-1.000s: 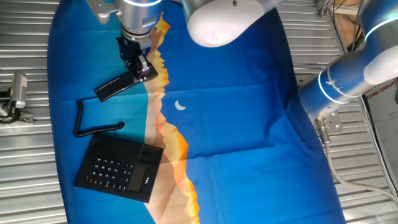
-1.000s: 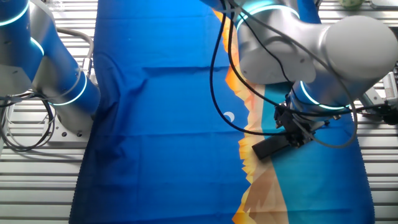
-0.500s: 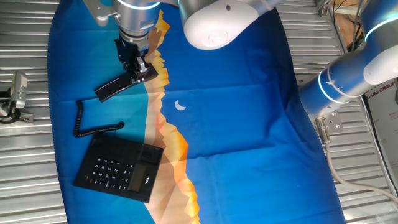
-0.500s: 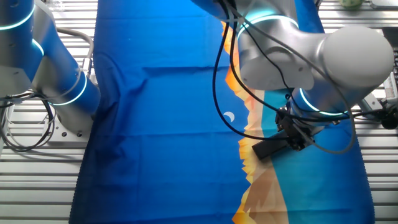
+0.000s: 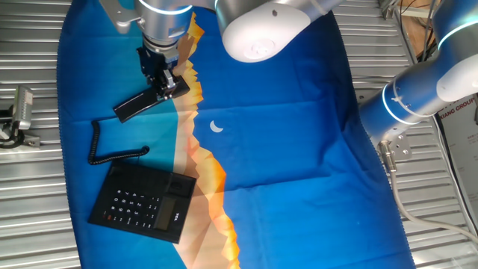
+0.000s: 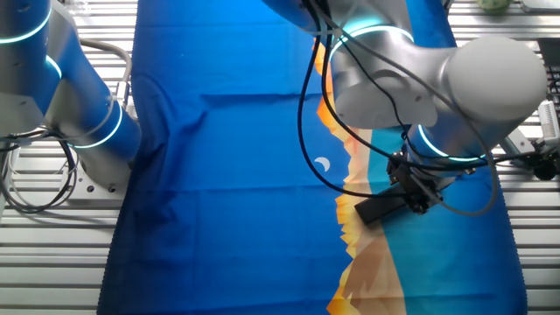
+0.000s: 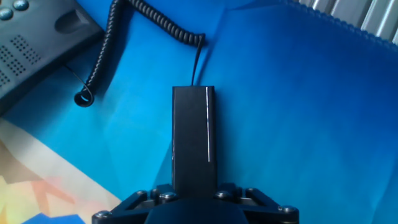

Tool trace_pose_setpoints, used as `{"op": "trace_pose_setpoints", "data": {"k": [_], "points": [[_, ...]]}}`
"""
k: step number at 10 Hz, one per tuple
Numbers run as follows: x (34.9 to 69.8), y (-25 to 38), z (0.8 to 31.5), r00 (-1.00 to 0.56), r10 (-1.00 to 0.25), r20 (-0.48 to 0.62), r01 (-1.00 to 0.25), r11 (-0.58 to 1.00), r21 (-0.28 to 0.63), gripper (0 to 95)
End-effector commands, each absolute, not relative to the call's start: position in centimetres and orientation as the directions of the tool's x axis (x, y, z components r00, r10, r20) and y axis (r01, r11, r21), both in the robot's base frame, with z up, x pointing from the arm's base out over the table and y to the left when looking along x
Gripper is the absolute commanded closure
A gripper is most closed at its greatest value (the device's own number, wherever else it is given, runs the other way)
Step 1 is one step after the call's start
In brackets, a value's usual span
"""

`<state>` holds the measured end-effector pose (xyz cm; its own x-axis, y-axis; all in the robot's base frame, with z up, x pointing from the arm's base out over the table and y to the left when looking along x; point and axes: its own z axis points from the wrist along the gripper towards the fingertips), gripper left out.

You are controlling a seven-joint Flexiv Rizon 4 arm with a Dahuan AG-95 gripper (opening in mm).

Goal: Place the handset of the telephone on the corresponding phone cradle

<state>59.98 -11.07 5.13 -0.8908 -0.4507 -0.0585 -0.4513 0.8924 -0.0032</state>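
Note:
The black handset [image 5: 140,105] lies slanted over the blue cloth, far left of the table. My gripper [image 5: 167,87] is shut on its right end. In the other fixed view the gripper [image 6: 420,199] holds the handset [image 6: 378,209] from the right. The hand view shows the handset [image 7: 193,137] running straight out from between my jaws, which close on its sides. Its coiled cord [image 7: 106,43] curls back to the telephone base [image 5: 142,203], which sits nearer the front. The phone cradle [image 5: 153,178] runs along the base's far edge and holds nothing.
The coiled cord [image 5: 97,142] loops on the cloth between handset and base. A metal fixture [image 5: 19,112] stands on the slatted table to the left. A second blue arm [image 5: 418,97] rises at the right. The cloth's left edge [image 5: 63,127] is close to the handset.
My arm has stayed almost still. The handset stays in my grip at almost the same spot.

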Motion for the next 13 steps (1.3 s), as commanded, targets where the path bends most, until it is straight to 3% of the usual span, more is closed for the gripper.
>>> {"op": "trace_pose_setpoints", "data": {"k": [1,13], "points": [[60.1,-11.0,5.1,-0.889,-0.454,-0.063,-0.455,0.89,0.001,38.0],[60.7,-10.7,3.6,-0.895,-0.442,-0.056,-0.441,0.897,-0.021,38.0]]}}
